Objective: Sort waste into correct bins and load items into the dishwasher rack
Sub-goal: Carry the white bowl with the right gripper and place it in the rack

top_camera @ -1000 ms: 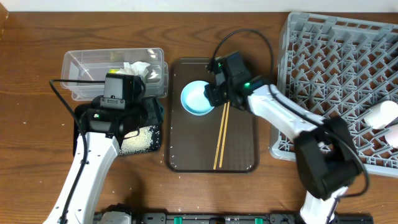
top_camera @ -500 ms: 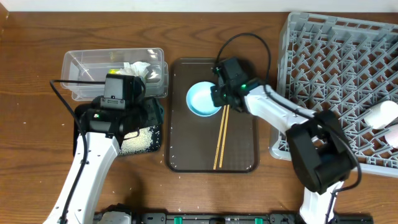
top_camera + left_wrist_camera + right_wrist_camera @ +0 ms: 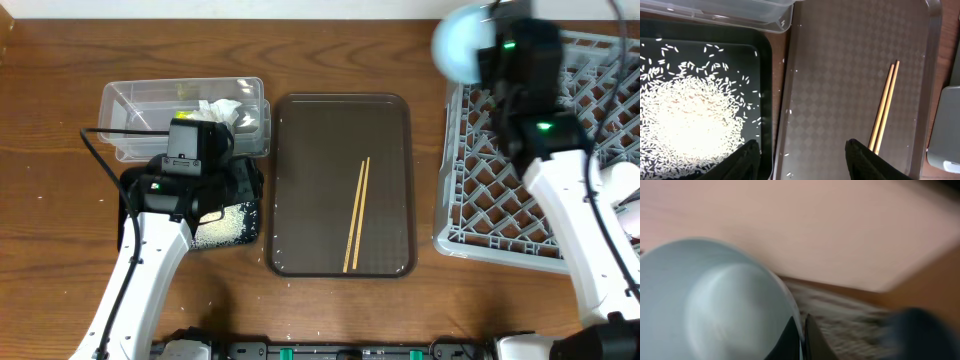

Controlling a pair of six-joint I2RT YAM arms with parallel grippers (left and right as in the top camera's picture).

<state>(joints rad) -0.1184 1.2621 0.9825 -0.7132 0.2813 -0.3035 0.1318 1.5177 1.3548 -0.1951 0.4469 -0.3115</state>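
My right gripper (image 3: 487, 50) is shut on the rim of the large blue bowl (image 3: 458, 44) and holds it in the air over the far left corner of the grey dishwasher rack (image 3: 540, 150). The blurred right wrist view shows the bowl (image 3: 715, 300) with the rim pinched at my gripper (image 3: 803, 335). My left gripper (image 3: 802, 160) is open and empty, well above the edge between the black tray (image 3: 766, 100) with its rice (image 3: 685, 115) and the brown tray. The chopsticks (image 3: 356, 215) lie on the brown tray (image 3: 300, 180). The tissue (image 3: 225, 110) sits in the clear tub (image 3: 130, 105).
Two pale cups (image 3: 615, 185) lie at the rack's right side. The black tray (image 3: 250, 190) sits under my left arm, between the clear tub and the table's front. A few stray rice grains (image 3: 788, 111) lie on the brown tray's (image 3: 840, 75) left edge.
My right gripper shut on the blue bowl's rim, lifted it off the brown tray and swung it up and right to the rack's far left corner. The left arm has not moved.
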